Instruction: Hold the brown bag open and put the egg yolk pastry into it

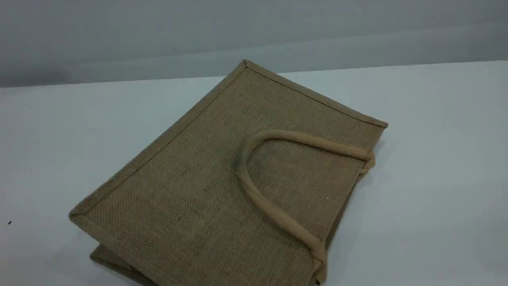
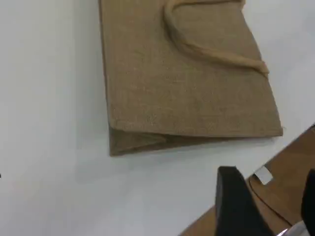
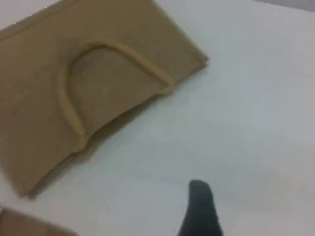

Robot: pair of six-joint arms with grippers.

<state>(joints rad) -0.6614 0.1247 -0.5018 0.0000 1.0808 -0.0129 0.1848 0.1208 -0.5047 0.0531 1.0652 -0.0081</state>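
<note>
The brown bag [image 1: 222,171] lies flat and closed on the white table, its beige loop handle [image 1: 309,140] resting on its upper face. The bag's mouth edge points right and toward the front. The left wrist view looks down on the bag [image 2: 187,93] from its folded side. My left gripper [image 2: 270,196] hangs off that side, over the table's edge, with its fingers apart and nothing between them. In the right wrist view the bag [image 3: 98,98] lies upper left, and my right gripper's one visible fingertip [image 3: 199,206] hovers over bare table, apart from it. The egg yolk pastry is out of view.
The white table [image 1: 436,159] spreads around the bag, and a grey wall [image 1: 254,31] closes the far side. In the left wrist view a brown wooden surface [image 2: 290,177] with a small white tag [image 2: 263,174] lies beyond the table's edge.
</note>
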